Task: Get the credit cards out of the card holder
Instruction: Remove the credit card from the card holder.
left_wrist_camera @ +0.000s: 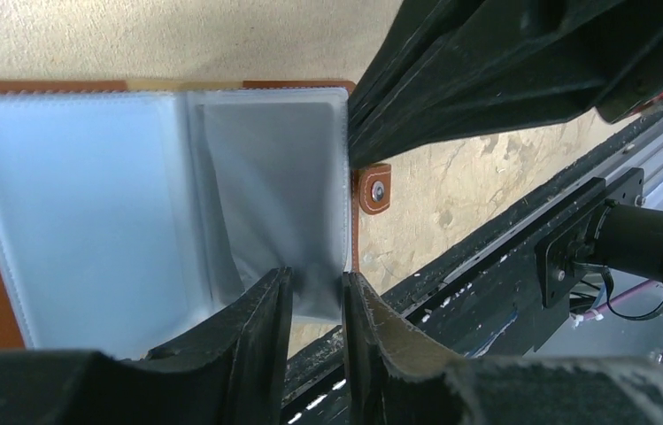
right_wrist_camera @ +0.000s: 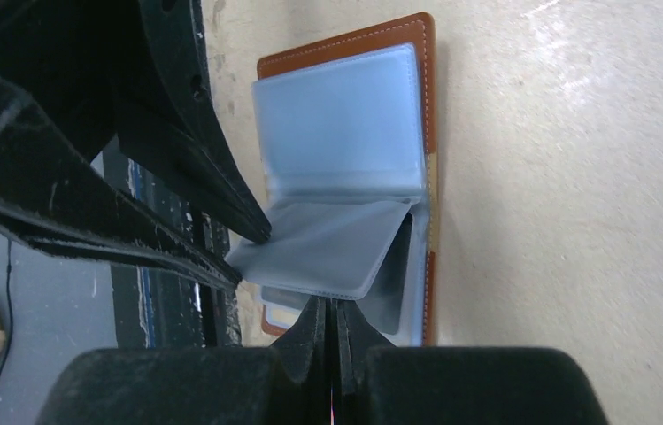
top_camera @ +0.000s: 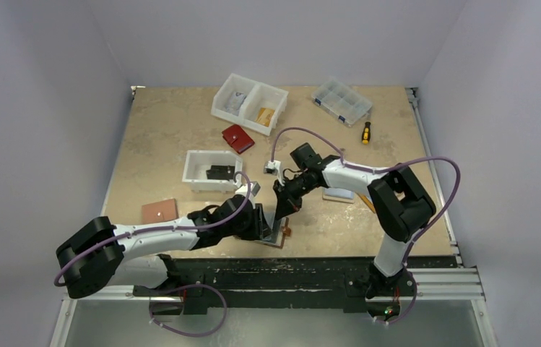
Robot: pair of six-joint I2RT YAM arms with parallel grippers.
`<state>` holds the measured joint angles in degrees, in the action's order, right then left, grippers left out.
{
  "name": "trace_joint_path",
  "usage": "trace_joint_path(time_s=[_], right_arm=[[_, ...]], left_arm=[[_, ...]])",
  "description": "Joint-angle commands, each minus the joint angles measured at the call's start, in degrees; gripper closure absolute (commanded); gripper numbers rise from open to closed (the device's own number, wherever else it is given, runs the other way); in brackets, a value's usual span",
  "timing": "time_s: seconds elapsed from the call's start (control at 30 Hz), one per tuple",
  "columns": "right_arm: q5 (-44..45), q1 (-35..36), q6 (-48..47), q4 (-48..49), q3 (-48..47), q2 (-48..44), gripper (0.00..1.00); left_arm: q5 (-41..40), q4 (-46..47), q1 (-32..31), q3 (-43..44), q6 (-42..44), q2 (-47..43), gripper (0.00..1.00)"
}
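card holder [top_camera: 279,237] lies open on the table [top_camera: 173,130], close to its near edge, between the two grippers. the brown cover faces down and the clear plastic sleeves face up. its snap tab [left_wrist_camera: 374,188] sticks out flat from the cover edge onto the board.

left gripper [left_wrist_camera: 317,305]: the jaws are drawn close with a narrow gap, and one clear sleeve leaf of the card holder sits loosely between them. that leaf stands up from the others.

right gripper [right_wrist_camera: 332,326]: the fingers are pressed together with no gap visible. the tips meet at the free edge of a raised sleeve leaf. it cannot be told whether anything thin is caught between them. in the top view this gripper points down at a slant onto the holder, just beside the left one.

credit cards: it cannot be told whether the sleeves hold any, as the plastic is cloudy.

elsewhere on the table, well apart from the holder:
- red wallet [top_camera: 238,139]
- tan holder [top_camera: 159,211]
- small white tray [top_camera: 196,172]
- two-part white bin [top_camera: 249,103]
- clear organiser box [top_camera: 341,101]
- screwdriver [top_camera: 365,132]
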<state>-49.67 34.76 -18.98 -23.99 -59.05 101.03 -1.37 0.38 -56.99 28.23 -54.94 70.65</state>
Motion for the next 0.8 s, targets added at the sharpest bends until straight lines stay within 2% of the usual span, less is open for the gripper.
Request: trace_joint_path(time_s=[0.0, 0.13, 0.3, 0.53, 0.77], right_arm=[[-4.5, 0.9, 2.7, 0.1, -3.3, 2.6, 1.0], [-7.4, 0.9, 3.9, -0.4, -4.5, 4.8, 1.0], [-10.3, 1.0, 4.6, -0.1, -4.8, 5.9, 1.0], [-13.8, 1.7, 4.5, -0.6, -5.7, 7.3, 1.0], [-15.4, 2.4, 3.3, -1.7, -6.4, 7.9, 1.0]], left_arm=[[1.1, 2.0, 0.9, 0.4, -0.6, -0.5, 0.67], [0.8, 0.0, 1.1, 1.4, -1.2, -0.6, 0.44], [-1.8, -4.1, 1.2, 2.1, -2.7, -1.5, 0.28], [-4.2, -8.4, 1.3, 5.7, -2.6, 1.4, 0.26], [-6.7, -14.0, 1.3, 10.8, -1.9, 4.6, 0.28]])
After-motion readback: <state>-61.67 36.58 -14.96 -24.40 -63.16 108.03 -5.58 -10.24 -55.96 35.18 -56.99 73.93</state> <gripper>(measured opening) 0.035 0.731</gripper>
